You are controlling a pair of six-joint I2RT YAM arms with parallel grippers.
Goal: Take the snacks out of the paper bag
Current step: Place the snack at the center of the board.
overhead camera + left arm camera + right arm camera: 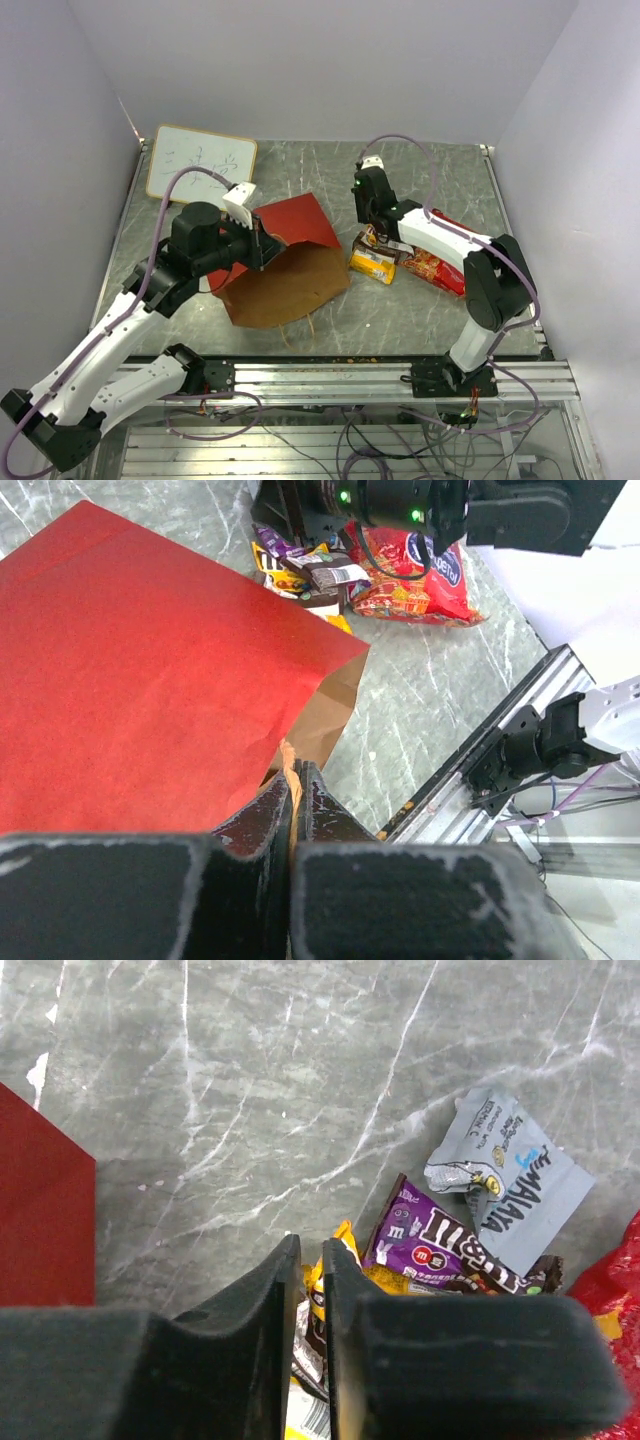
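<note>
The red paper bag [292, 222] lies on its side mid-table, brown inside [290, 285] facing the front. My left gripper [262, 245] is shut on the bag's mouth edge; in the left wrist view the paper edge sits between the closed jaws [295, 770], with the red side [150, 680] beyond. The snacks lie in a pile right of the bag: large red bag [435, 265], yellow packet [372, 265], purple packet [440, 1245], grey-white wrapper [515, 1175]. My right gripper [375, 232] is low over the pile, jaws [310, 1245] slightly open above a yellow and brown-white wrapper.
A white board with a tan frame [200, 160] lies at the back left. The aluminium rail [340, 375] runs along the table's front edge. Grey walls close in the left, back and right sides. The bag's corner [40, 1220] shows left of my right gripper.
</note>
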